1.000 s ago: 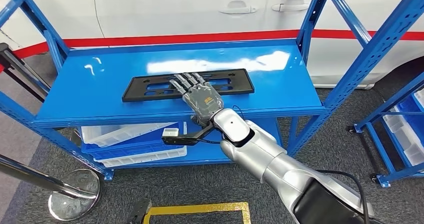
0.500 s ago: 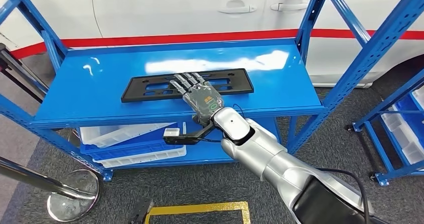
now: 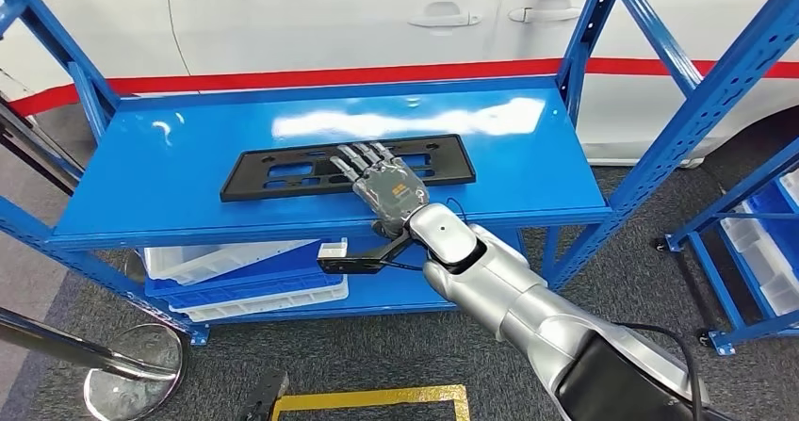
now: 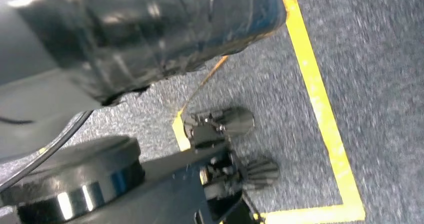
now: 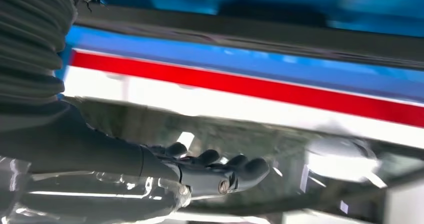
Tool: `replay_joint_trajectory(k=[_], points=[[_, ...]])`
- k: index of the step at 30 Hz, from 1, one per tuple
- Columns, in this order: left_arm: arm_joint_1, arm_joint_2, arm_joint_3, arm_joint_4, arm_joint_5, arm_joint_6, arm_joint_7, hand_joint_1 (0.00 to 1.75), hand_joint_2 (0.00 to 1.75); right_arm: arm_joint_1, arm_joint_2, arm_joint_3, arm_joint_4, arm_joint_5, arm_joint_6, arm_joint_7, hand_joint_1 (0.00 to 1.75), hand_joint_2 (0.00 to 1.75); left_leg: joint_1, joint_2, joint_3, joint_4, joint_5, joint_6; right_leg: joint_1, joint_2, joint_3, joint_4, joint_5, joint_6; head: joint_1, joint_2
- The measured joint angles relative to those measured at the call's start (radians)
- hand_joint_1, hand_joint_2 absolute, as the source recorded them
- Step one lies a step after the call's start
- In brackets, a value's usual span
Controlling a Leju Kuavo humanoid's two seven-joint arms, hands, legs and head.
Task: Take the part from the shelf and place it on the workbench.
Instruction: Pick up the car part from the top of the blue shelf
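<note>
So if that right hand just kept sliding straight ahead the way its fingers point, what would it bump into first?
The right hand already lies on the black part. Beyond the part comes bare blue shelf, then probably the shelf's back edge and the white car behind it, though depth is hard to judge.

Right arm (image 3: 528,317) reaching up from lower right of the head view toward frame centre, silver, wrist bent forward. Right hand (image 3: 386,181) stretched flat, palm down, fingers (image 3: 363,157) extended and slightly spread, pointing to upper left. In the right wrist view, fingers (image 5: 225,169) lightly curled.
</note>
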Motion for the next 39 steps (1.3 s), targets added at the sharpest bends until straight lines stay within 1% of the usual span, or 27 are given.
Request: replay_joint_trajectory(k=[2, 3, 5, 6, 7, 8, 10, 11, 12, 13, 15, 17, 19, 21, 22, 23, 24, 25, 26, 27, 28, 30, 32, 34, 36, 37, 39], points=[[-0.002, 0.000, 0.000, 0.000, 0.001, -0.003, 0.005, 0.00, 0.00, -0.001, -0.001, 0.000, 0.000, 0.001, 0.000, 0.000, 0.00, 1.75, 0.002, 0.001, -0.011, 0.032, -0.020, -0.010, -0.003, 0.000, 0.010, -0.005, -0.005, -0.013, -0.002, 0.000], [-0.004, 0.000, 0.000, 0.000, 0.001, -0.007, 0.010, 0.00, 0.00, -0.001, -0.001, 0.000, -0.001, 0.002, 0.000, 0.000, 0.00, 1.75, 0.003, 0.002, -0.032, 0.075, -0.040, -0.014, -0.005, 0.000, 0.016, -0.007, -0.008, -0.019, -0.003, 0.000], [-0.008, 0.000, 0.000, 0.000, 0.002, -0.014, 0.019, 0.00, 0.00, -0.001, -0.002, 0.000, 0.000, 0.004, 0.000, 0.000, 0.00, 1.75, 0.004, 0.002, -0.104, 0.205, -0.084, -0.019, -0.003, 0.000, 0.027, -0.007, -0.018, -0.026, -0.006, 0.000], [-0.008, 0.000, 0.000, 0.000, 0.003, -0.017, 0.022, 0.00, 0.00, 0.001, -0.003, 0.000, 0.000, 0.004, 0.002, 0.000, 0.00, 1.75, 0.004, 0.002, -0.140, 0.260, -0.093, -0.020, -0.002, 0.000, 0.033, -0.007, -0.023, -0.027, -0.006, 0.000], [-0.008, 0.000, 0.000, 0.000, 0.004, -0.018, 0.024, 0.00, 0.00, 0.003, -0.003, 0.000, 0.000, 0.004, 0.003, 0.000, 0.00, 1.75, 0.004, 0.002, -0.164, 0.285, -0.085, -0.020, -0.001, 0.001, 0.040, -0.007, -0.028, -0.027, -0.006, 0.000], [-0.008, 0.000, 0.000, 0.000, 0.004, -0.019, 0.025, 0.00, 0.00, 0.004, -0.004, 0.000, 0.000, 0.004, 0.004, 0.000, 0.00, 1.75, 0.004, 0.002, -0.169, 0.271, -0.055, -0.018, -0.001, 0.003, 0.049, -0.007, -0.035, -0.027, -0.006, 0.000], [-0.008, 0.000, 0.000, 0.000, 0.004, -0.020, 0.026, 0.00, 0.00, 0.003, -0.004, 0.000, 0.000, 0.006, 0.006, 0.000, 0.00, 1.75, 0.002, 0.002, -0.131, 0.149, 0.036, -0.007, 0.001, 0.006, 0.070, -0.008, -0.049, -0.024, -0.006, 0.000], [-0.009, 0.000, 0.000, 0.000, 0.003, -0.020, 0.026, 0.00, 0.00, 0.002, -0.004, 0.000, 0.000, 0.008, 0.006, 0.000, 0.00, 1.75, -0.002, 0.002, -0.105, 0.087, 0.066, 0.001, 0.002, 0.007, 0.078, -0.009, -0.056, -0.020, -0.005, 0.000], [-0.011, 0.001, 0.000, 0.000, 0.003, -0.020, 0.026, 0.00, 0.00, 0.000, -0.005, 0.000, 0.000, 0.009, 0.007, 0.000, 0.00, 1.75, -0.006, 0.002, -0.082, 0.038, 0.078, 0.008, 0.002, 0.007, 0.084, -0.011, -0.061, -0.016, -0.005, 0.000], [-0.013, 0.001, 0.000, 0.000, 0.002, -0.019, 0.027, 0.00, 0.00, 0.000, -0.005, 0.000, 0.000, 0.011, 0.008, 0.000, 0.00, 1.75, -0.010, 0.002, -0.069, 0.011, 0.076, 0.014, 0.003, 0.007, 0.087, -0.012, -0.063, -0.011, -0.004, 0.000], [-0.015, 0.001, 0.000, 0.000, 0.001, -0.019, 0.028, 0.00, 0.00, -0.001, -0.006, 0.000, 0.000, 0.014, 0.009, 0.000, 0.00, 1.75, -0.012, 0.002, -0.053, -0.010, 0.064, 0.022, 0.003, 0.006, 0.092, -0.012, -0.061, 0.001, -0.004, 0.000], [-0.015, 0.001, 0.000, 0.000, 0.001, -0.019, 0.028, 0.00, 0.00, -0.002, -0.007, 0.000, -0.001, 0.015, 0.009, 0.000, 0.00, 1.75, -0.007, 0.001, -0.033, -0.023, 0.060, 0.030, 0.004, 0.002, 0.085, 0.015, -0.071, 0.009, -0.003, 0.000], [-0.017, 0.001, 0.000, 0.000, 0.001, -0.018, 0.028, 0.00, 0.00, -0.006, -0.008, 0.000, -0.001, 0.015, 0.010, 0.000, 0.00, 1.75, -0.003, 0.001, -0.014, -0.030, 0.053, 0.038, 0.002, -0.001, 0.031, 0.107, -0.104, 0.015, -0.001, 0.000], [-0.018, 0.001, -0.001, 0.000, 0.001, -0.018, 0.029, 0.00, 0.00, -0.003, -0.011, 0.000, 0.000, 0.015, 0.014, 0.000, 0.00, 1.75, -0.003, 0.001, -0.003, -0.029, 0.042, 0.042, -0.001, -0.001, -0.050, 0.219, -0.137, 0.023, -0.001, 0.000], [-0.017, 0.001, -0.001, 0.000, 0.002, -0.018, 0.030, 0.00, 0.00, 0.002, -0.013, 0.000, 0.000, 0.015, 0.018, 0.000, 0.00, 1.75, -0.002, 0.000, 0.004, -0.027, 0.035, 0.041, -0.003, -0.001, -0.080, 0.245, -0.137, 0.026, -0.001, 0.000], [-0.016, 0.001, -0.001, 0.000, 0.002, -0.018, 0.031, 0.00, 0.00, 0.005, -0.015, 0.000, 0.000, 0.015, 0.021, 0.000, 0.00, 1.75, -0.002, -0.001, 0.012, -0.025, 0.027, 0.040, -0.005, -0.002, -0.092, 0.238, -0.117, 0.027, -0.001, 0.000], [-0.015, 0.001, -0.001, 0.000, 0.003, -0.018, 0.033, 0.00, 0.00, 0.007, -0.016, 0.000, 0.001, 0.015, 0.023, 0.000, 0.00, 1.75, -0.001, -0.001, 0.022, -0.022, 0.018, 0.037, -0.007, -0.002, -0.088, 0.196, -0.078, 0.028, -0.001, 0.000], [-0.014, 0.001, -0.001, 0.000, 0.004, -0.018, 0.034, 0.00, 0.00, 0.008, -0.017, 0.000, 0.001, 0.015, 0.024, 0.000, 0.00, 1.75, 0.000, -0.002, 0.031, -0.019, 0.007, 0.034, -0.008, -0.003, -0.072, 0.130, -0.027, 0.028, -0.001, 0.000], [-0.015, 0.001, -0.001, 0.000, 0.006, -0.018, 0.034, 0.00, 0.00, 0.008, -0.019, 0.000, 0.001, 0.015, 0.024, 0.000, 0.00, 1.75, 0.001, -0.002, 0.037, -0.015, -0.002, 0.029, -0.008, -0.003, -0.057, 0.071, 0.008, 0.027, -0.001, 0.000], [-0.016, 0.000, -0.001, 0.000, 0.007, -0.018, 0.035, 0.00, 0.00, 0.008, -0.020, 0.000, 0.001, 0.015, 0.025, 0.001, 0.00, 1.75, 0.001, -0.002, 0.039, -0.011, -0.010, 0.023, -0.006, -0.003, -0.043, 0.026, 0.030, 0.022, -0.001, 0.000], [-0.017, 0.000, -0.001, 0.000, 0.008, -0.018, 0.035, 0.00, 0.00, 0.009, -0.021, 0.000, 0.001, 0.015, 0.025, 0.001, 0.00, 1.75, 0.000, -0.002, 0.039, -0.007, -0.016, 0.017, -0.004, -0.003, -0.038, 0.003, 0.039, 0.015, -0.001, 0.000], [-0.019, 0.000, -0.001, 0.000, 0.010, -0.018, 0.036, 0.00, 0.00, 0.010, -0.023, 0.000, 0.001, 0.015, 0.026, 0.002, 0.00, 1.75, -0.001, -0.002, 0.039, -0.004, -0.022, 0.005, 0.001, -0.003, -0.034, -0.002, 0.034, -0.002, 0.000, 0.000], [-0.020, 0.001, -0.001, 0.000, 0.010, -0.019, 0.036, 0.00, 0.00, 0.010, -0.025, 0.000, 0.000, 0.015, 0.027, 0.002, 0.00, 1.75, 0.001, -0.001, 0.031, 0.018, -0.029, -0.004, -0.002, -0.002, -0.025, -0.008, 0.034, -0.014, -0.001, 0.000], [-0.022, 0.001, -0.001, 0.000, 0.010, -0.020, 0.035, 0.00, 0.00, 0.009, -0.025, 0.000, 0.000, 0.013, 0.027, 0.002, 0.00, 1.75, 0.004, 0.001, -0.016, 0.104, -0.056, -0.013, -0.005, -0.002, -0.015, -0.013, 0.030, -0.022, -0.005, 0.000], [-0.022, 0.001, -0.001, 0.000, 0.011, -0.020, 0.035, 0.00, 0.00, 0.013, -0.025, 0.000, 0.001, 0.013, 0.032, 0.002, 0.00, 1.75, 0.006, 0.001, -0.093, 0.222, -0.100, -0.020, -0.004, -0.002, -0.011, -0.013, 0.025, -0.027, -0.007, 0.000], [-0.021, 0.001, -0.001, 0.000, 0.011, -0.021, 0.036, 0.00, 0.00, 0.016, -0.025, 0.000, 0.001, 0.013, 0.036, 0.002, 0.00, 1.75, 0.006, 0.001, -0.123, 0.260, -0.111, -0.022, -0.003, -0.001, -0.009, -0.012, 0.022, -0.029, -0.007, 0.000], [-0.018, 0.000, -0.001, 0.000, 0.012, -0.022, 0.037, 0.00, 0.00, 0.020, -0.025, 0.000, 0.001, 0.013, 0.042, 0.002, 0.00, 1.75, 0.006, 0.001, -0.150, 0.284, -0.112, -0.023, -0.002, 0.000, -0.007, -0.011, 0.020, -0.030, -0.007, 0.000]])
